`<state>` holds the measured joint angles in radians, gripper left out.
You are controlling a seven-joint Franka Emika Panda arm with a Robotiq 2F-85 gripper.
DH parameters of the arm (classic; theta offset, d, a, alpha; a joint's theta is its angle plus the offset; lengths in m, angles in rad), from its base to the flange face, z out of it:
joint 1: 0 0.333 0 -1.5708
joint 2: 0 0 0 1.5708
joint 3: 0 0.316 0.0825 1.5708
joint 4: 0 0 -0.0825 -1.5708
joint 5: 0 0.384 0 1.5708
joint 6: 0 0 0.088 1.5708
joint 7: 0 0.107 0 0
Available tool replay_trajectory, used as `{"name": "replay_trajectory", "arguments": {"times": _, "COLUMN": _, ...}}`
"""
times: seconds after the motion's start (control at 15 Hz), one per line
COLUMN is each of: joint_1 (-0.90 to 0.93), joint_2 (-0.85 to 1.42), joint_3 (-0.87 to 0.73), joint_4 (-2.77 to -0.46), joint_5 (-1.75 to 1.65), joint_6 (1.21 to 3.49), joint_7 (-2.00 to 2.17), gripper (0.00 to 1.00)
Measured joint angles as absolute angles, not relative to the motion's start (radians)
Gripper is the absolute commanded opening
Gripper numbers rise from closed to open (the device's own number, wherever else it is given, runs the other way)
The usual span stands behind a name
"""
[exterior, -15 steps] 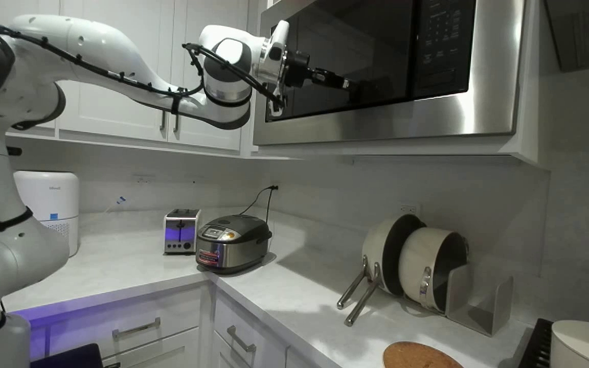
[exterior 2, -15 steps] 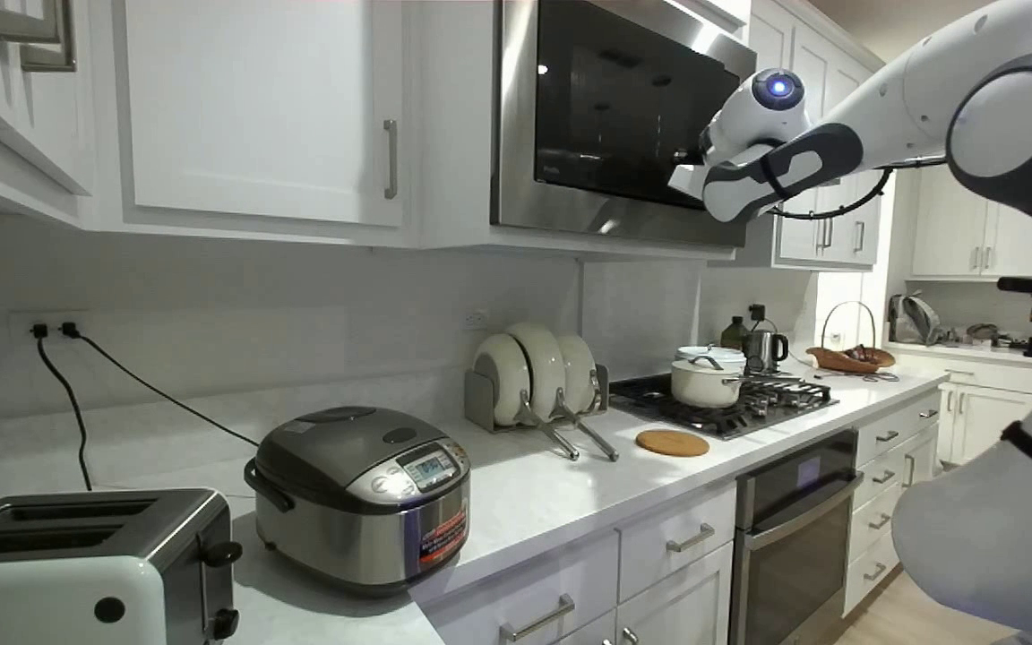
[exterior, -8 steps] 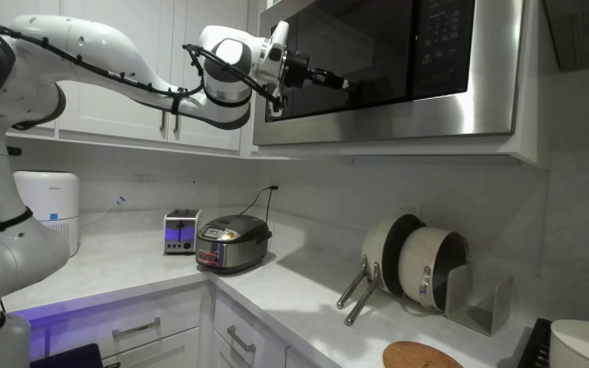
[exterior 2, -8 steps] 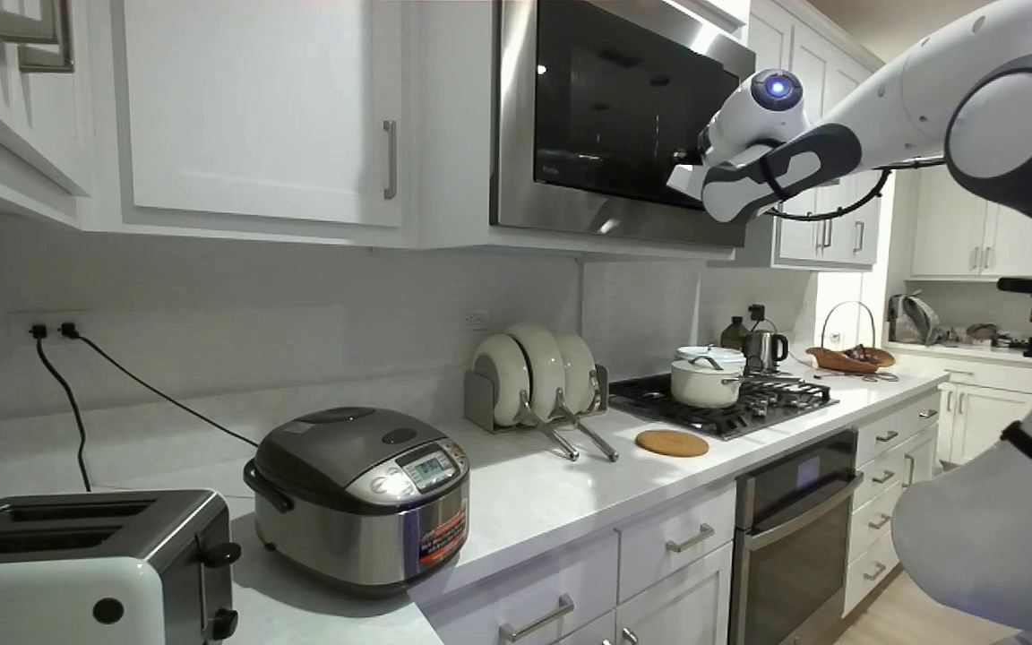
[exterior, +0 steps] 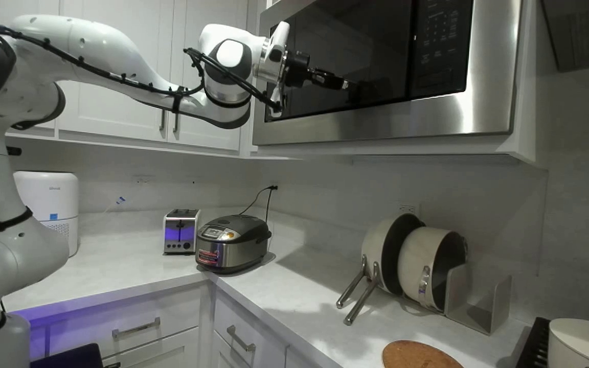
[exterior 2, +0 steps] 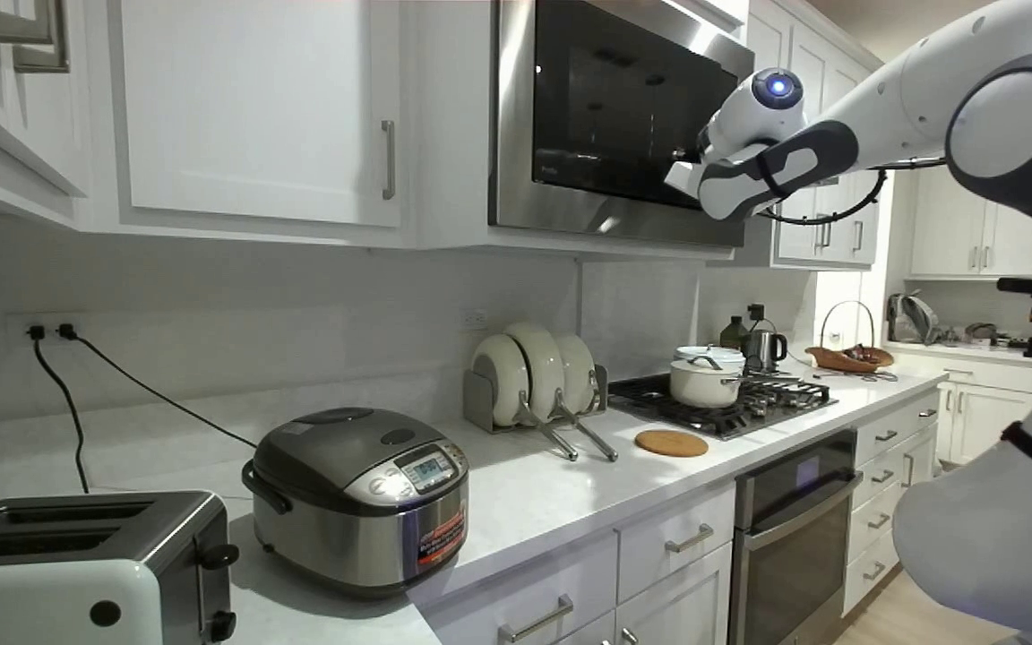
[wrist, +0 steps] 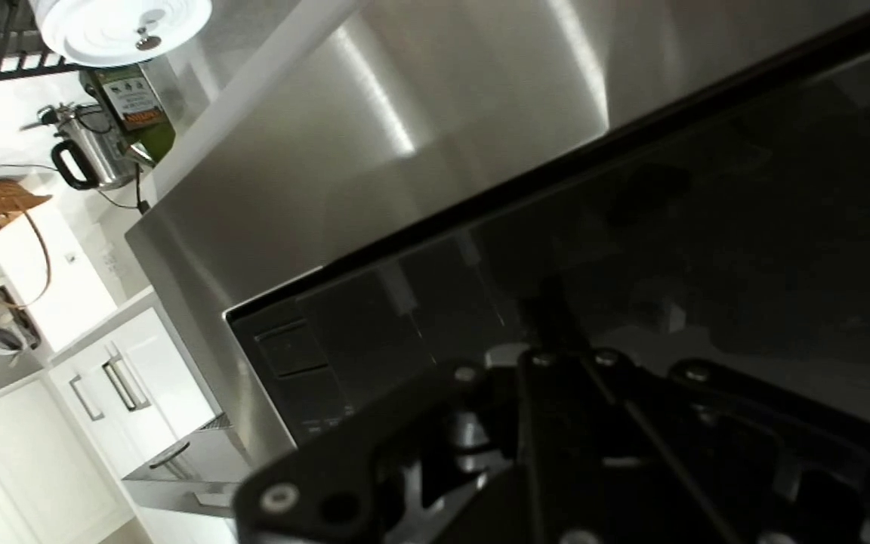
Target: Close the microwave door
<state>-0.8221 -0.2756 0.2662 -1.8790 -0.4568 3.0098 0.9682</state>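
Note:
The microwave door is a wide dark glass panel with a stainless steel frame. It shows in both exterior views and looks flush with the microwave's front. In the wrist view the dark glass fills the right side and mirrors the gripper. My gripper points at the lower part of the glass, with its tips at or very close to the surface; I cannot tell if they touch. In the wrist view the gripper has its fingers together with nothing seen between them. In an exterior view the arm's wrist hides the fingers.
White cabinets flank the microwave. Below on the counter are a rice cooker, a toaster, pans in a rack and a cork mat. A white pot stands on the stove.
The arm and gripper hold nearly the same pose. The kitchen background shifts a few pixels to the left in both exterior views. The microwave door looks unchanged.

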Motion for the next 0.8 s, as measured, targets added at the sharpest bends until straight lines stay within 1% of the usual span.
{"name": "replay_trajectory", "arguments": {"times": 0.8, "joint_1": -0.766, "joint_2": -0.261, "joint_3": 0.254, "joint_4": -1.875, "joint_5": -0.386, "joint_6": 3.002, "joint_7": 0.939, "gripper": 0.00}}
